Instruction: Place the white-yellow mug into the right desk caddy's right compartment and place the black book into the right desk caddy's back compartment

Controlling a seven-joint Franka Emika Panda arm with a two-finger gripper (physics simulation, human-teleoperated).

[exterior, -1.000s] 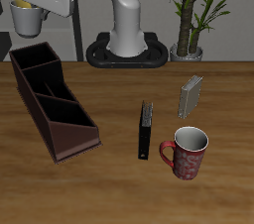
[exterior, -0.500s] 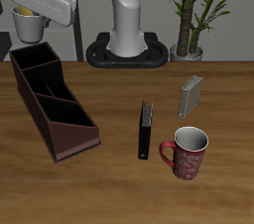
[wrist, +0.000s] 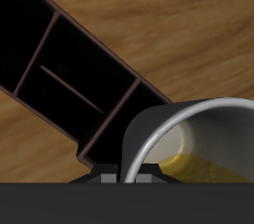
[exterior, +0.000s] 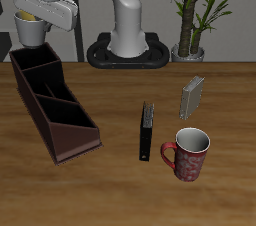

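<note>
One rigid, light white-yellow mug hangs pinched at its rim in our gripper, above the right desk caddy's far end.

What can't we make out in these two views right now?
- Hand: in the exterior view the white-yellow mug covers the fingertips; the wrist view shows them pinching its rim.
- Mug handle: not visible in either view.
- Right desk caddy: cut off by the wrist frame's edge and partly hidden by the mug.
- Black book: title too small.
</note>
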